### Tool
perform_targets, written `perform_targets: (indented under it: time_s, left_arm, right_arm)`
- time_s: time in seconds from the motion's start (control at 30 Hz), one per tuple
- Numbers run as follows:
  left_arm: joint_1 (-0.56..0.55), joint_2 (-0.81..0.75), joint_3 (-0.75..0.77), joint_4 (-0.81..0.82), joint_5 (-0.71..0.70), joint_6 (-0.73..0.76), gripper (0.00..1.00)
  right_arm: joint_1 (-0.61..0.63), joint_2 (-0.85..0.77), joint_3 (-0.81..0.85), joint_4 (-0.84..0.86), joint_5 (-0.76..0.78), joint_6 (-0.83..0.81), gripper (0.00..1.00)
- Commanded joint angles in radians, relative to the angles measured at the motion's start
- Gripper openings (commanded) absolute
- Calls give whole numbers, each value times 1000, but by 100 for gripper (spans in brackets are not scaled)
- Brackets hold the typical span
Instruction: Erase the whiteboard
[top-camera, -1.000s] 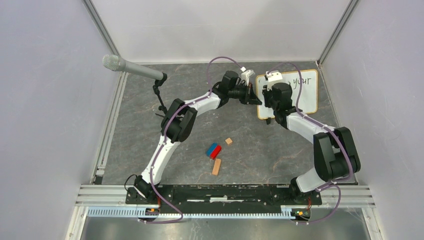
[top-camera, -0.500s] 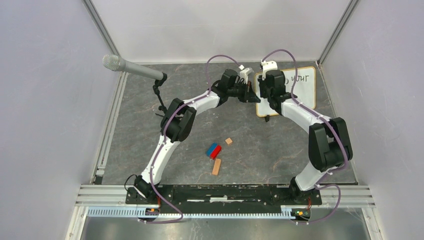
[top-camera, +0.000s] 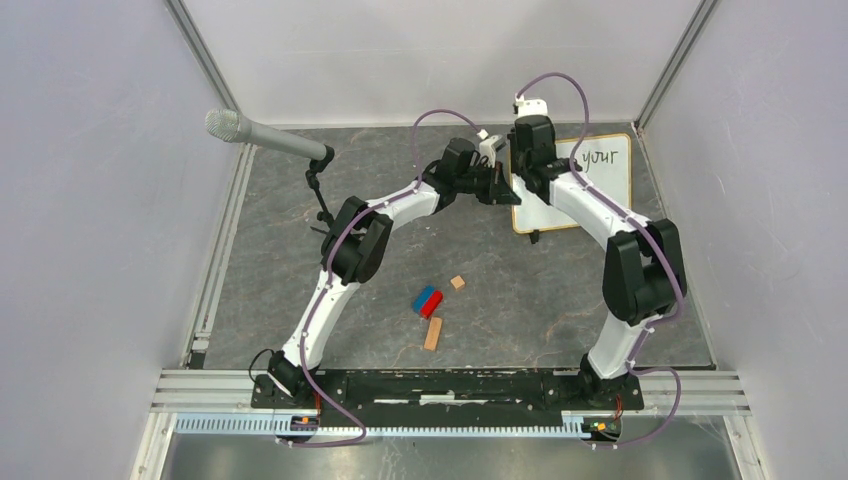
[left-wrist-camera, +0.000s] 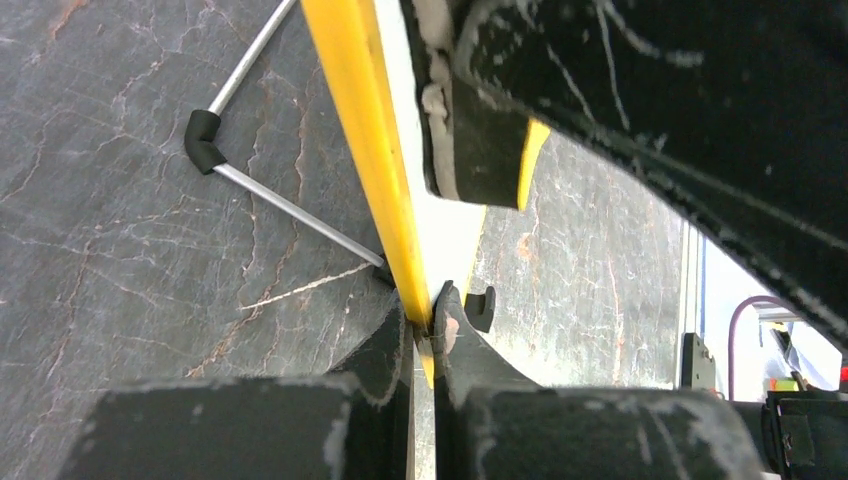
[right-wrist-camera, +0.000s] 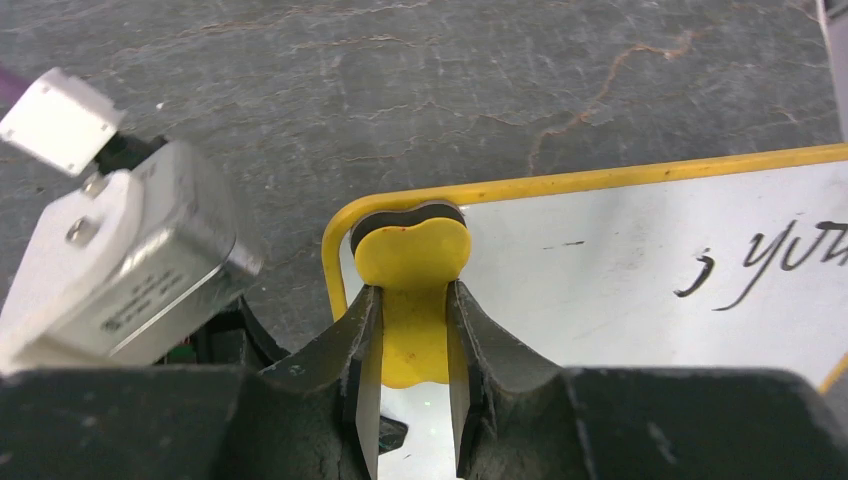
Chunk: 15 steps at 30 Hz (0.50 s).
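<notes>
Leave alone the red and blue block (top-camera: 427, 300) and the small wooden pieces (top-camera: 433, 333) lying nearest to the bases; not needed for this step. Further out, the left gripper (left-wrist-camera: 425, 325): jaws pinched fully shut on the left frame edge of the whiteboard (top-camera: 612, 200), propped up on its stand toward the far right of the table. Hold that edge tight, to stop any sliding under the wiping. Beyond it, the right gripper (right-wrist-camera: 410, 300): closed firmly around a yellow eraser (right-wrist-camera: 412, 250), with the dark pad set, as far as visible, on the far left corner of the board. Judged from here: wiping under way, left part of the board white, dark handwriting (right-wrist-camera: 760, 265) remaining to the right of the eraser. Press evenly, hold the pad flat, and sweep rightward across the letters in straight, overlapping passes, without lifting. Avoid running over the frame or bumping the left fingers just beside. Beware of too much force, likely to twist the board out of the clamp. Ignore the microphone (top-camera: 262, 137) at the far left.
</notes>
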Motion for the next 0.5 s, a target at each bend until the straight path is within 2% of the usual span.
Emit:
perform_targets:
  time_s: [0.0,0.17,0.3,0.47]
  left_arm:
    - [-53,2,28,-42,49,127,2]
    - [-53,1,26,-47,50,130,2]
    - [-53,2,28,-56,49,132,2]
    - [-54,3,21,-73,53,130,2]
  right_arm:
    - [-7,85,158,-70,164,88,5]
    - [-58,46,69,-54,179,95,6]
    - [-170,-27,-99,45,74,97,6]
    - [-278,-78,-170,101,-13,8,7]
